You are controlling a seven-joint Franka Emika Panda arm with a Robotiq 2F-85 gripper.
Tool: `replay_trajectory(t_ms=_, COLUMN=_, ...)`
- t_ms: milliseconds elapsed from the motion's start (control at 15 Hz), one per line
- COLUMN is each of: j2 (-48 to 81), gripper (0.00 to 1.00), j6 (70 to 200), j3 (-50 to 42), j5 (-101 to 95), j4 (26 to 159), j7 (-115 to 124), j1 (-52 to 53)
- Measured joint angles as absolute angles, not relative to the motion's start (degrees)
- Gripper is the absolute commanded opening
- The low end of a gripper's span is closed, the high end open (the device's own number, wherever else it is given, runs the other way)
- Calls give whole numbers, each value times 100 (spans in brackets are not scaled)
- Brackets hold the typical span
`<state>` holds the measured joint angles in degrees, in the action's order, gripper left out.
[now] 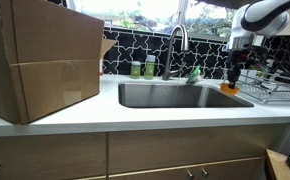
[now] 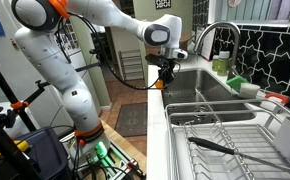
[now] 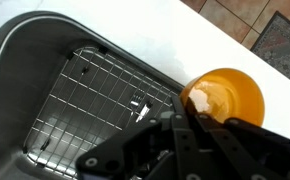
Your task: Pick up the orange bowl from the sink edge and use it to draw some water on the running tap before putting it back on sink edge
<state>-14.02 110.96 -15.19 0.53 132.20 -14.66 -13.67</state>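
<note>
The gripper holds the orange bowl by its rim; a thin rim pinch could tip it into the sink.

Daylight poured through the window in an exterior view and burned out to white, leaving the near face of the cardboard box in soft shade. Both exterior views were small and slightly soft. In the wrist view the gripper was a dark, unfocused mass close to the lens. The orange bowl carried a white glare spot, and the sink basin showed a pale sheen along its wall.
</note>
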Motion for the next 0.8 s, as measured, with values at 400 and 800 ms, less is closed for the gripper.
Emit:
replay_trajectory(t_ms=400, j2=-677, gripper=1, j6=12126, j3=-1873, j5=426, j4=12460, j7=-733, j1=-1595)
replay_trajectory(t_ms=800, j2=260, gripper=1, j6=13027, j3=-1826, j5=1274, j4=11665, j7=479, j1=-1620)
